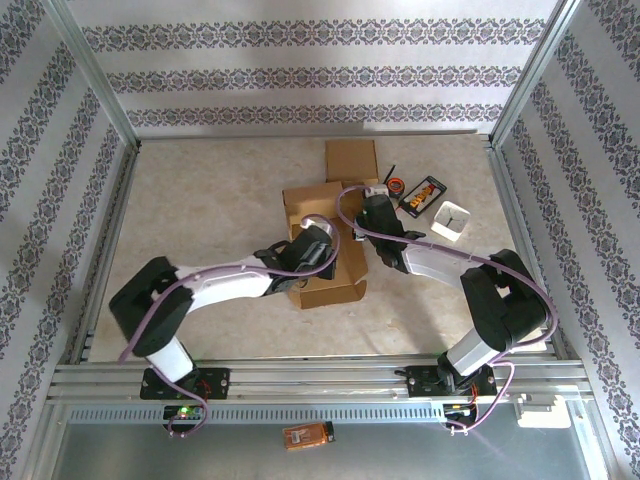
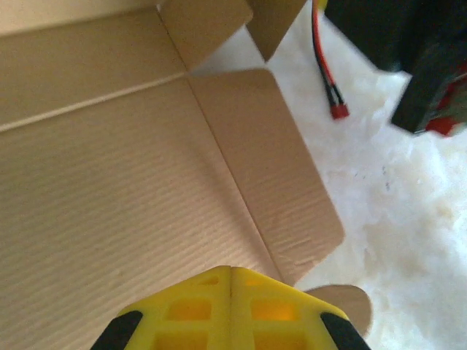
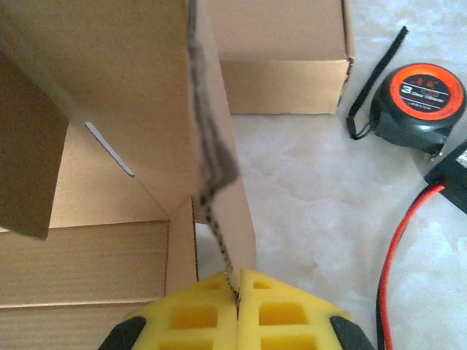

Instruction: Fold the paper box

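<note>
The paper box [image 1: 310,200] is a brown cardboard blank lying mostly flat at the table's middle. In the left wrist view its wide corrugated panel [image 2: 109,182] and a rounded side flap [image 2: 284,197] lie flat. My left gripper [image 2: 231,270] is shut just over that panel, its yellow fingers pressed together with nothing between them; from above it [image 1: 322,248] sits over the blank's centre. My right gripper [image 3: 238,292] is shut on the edge of a side flap [image 3: 131,87] that stands upright, at the blank's right side [image 1: 368,212].
A second, folded cardboard box [image 1: 352,160] stands behind the blank. To the right lie a black and orange tape measure [image 3: 417,102], a black device [image 1: 423,195] with a red cable [image 3: 394,255], and a small white clock [image 1: 451,220]. Metal frame rails border the table.
</note>
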`<state>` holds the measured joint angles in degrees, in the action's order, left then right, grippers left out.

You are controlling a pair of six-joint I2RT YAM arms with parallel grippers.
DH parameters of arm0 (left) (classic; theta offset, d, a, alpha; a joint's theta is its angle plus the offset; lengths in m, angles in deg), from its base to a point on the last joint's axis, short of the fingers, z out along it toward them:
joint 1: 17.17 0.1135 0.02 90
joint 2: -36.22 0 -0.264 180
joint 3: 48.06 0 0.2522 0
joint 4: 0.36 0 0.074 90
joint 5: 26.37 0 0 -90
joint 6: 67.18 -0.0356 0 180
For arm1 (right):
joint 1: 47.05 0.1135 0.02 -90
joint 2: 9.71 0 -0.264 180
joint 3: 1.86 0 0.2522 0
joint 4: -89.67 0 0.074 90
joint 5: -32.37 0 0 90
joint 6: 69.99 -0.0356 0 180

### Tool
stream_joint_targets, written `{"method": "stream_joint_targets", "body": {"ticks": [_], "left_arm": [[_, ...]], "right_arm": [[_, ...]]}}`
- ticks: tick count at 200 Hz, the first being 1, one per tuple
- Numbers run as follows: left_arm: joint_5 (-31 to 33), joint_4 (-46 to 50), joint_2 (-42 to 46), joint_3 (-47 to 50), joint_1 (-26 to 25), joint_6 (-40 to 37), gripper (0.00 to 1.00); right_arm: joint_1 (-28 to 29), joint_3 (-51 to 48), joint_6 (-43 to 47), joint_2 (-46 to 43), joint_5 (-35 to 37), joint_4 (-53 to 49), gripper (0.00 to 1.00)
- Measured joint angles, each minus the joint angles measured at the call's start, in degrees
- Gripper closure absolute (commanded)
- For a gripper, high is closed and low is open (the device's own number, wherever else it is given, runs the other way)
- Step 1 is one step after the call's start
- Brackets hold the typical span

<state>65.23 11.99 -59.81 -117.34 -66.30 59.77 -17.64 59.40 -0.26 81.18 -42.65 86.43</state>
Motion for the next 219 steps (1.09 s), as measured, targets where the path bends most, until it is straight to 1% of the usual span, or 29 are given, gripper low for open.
{"method": "stream_joint_targets", "body": {"ticks": [37, 61, 77, 124, 148, 219], "left_arm": [[-4.87, -2.58, -5.70, -3.98, 0.11, 0.63, 1.00], [-9.77, -7.63, -8.15, -4.28, 0.85, 2.29, 1.00], [-11.61, -9.77, -9.90, -4.28, 1.73, 3.02, 1.00], [-17.55, -10.67, -16.98, -8.22, 3.78, 2.73, 1.00], [-18.34, -10.60, -18.80, -8.52, 4.39, 2.54, 1.00], [-20.28, -10.64, -20.06, -9.22, 5.35, 2.49, 1.00]], "right_arm": [[0.00, -0.04, -2.05, 0.00, 1.07, -1.25, 1.00], [0.02, -0.04, -3.06, 0.00, 1.09, -1.60, 1.00], [0.02, -0.04, -3.85, -0.02, 1.07, -1.90, 1.00], [0.00, 0.00, -5.01, -1.18, 1.05, -3.67, 1.00], [0.00, 0.96, -5.53, -1.20, 1.07, -7.06, 1.00], [0.00, 5.62, -10.12, -1.29, 0.55, -16.68, 1.00]]}}
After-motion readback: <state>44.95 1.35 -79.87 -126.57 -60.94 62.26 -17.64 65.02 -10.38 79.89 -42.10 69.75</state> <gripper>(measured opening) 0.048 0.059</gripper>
